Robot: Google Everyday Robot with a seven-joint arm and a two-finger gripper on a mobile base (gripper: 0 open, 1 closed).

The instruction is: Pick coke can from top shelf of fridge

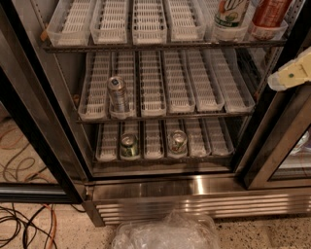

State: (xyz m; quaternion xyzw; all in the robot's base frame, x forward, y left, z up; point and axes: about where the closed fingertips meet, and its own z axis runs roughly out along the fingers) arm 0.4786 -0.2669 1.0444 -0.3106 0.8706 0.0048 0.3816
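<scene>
On the top shelf (146, 46) of the fridge (194, 187), a white-and-green can (231, 17) is seen toward the right, with the coke can (269, 14) just beside it, upright and not yet grasped. The tool (291, 75) is held at the right edge, lower than the can and apart from it, with nothing gripped; its opening cannot be told. Reach, grasp and lift-out are judged to remain.

Only the lower part of the coke can (270, 14) showing, top cut off by the upper edge. Same for the white-and-green can (232, 17) beside it. Back of the top shelf (160, 45) cut off too. Gripper (290, 76) at the right edge, mostly out of view. Crinkly plastic (167, 233) below the fridge (194, 187), too blurry to name.
</scene>
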